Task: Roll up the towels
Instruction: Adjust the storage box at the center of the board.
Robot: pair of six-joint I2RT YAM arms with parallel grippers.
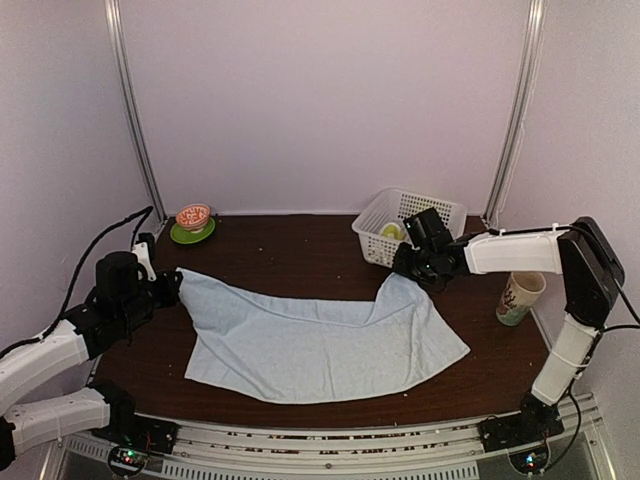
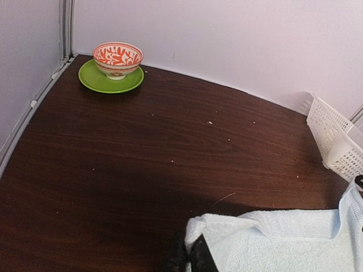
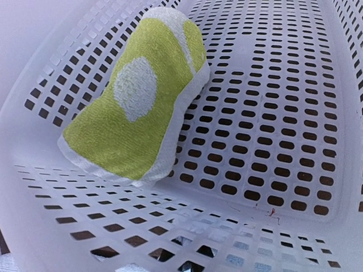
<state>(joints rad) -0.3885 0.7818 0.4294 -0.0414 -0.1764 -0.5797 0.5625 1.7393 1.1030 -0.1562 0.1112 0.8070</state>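
A long light-blue towel [image 1: 320, 345] lies spread across the table. My left gripper [image 1: 172, 287] is shut on its far-left corner; in the left wrist view the black fingertips [image 2: 180, 256] pinch the bunched corner of this towel [image 2: 283, 243]. My right gripper [image 1: 412, 270] holds the towel's far-right corner, lifted a little, right against the white basket [image 1: 440, 203]. Its fingers do not show in the right wrist view. A rolled yellow-green towel [image 3: 136, 107] with white circles lies inside the basket [image 3: 272, 113]; from above the same towel [image 1: 392, 231] is partly visible there.
An orange-patterned bowl [image 1: 193, 216] on a green saucer [image 2: 93, 79] stands at the far-left corner. A paper cup [image 1: 519, 297] stands at the right edge beside the right arm. The basket's corner [image 2: 334, 141] is at the right of the left wrist view.
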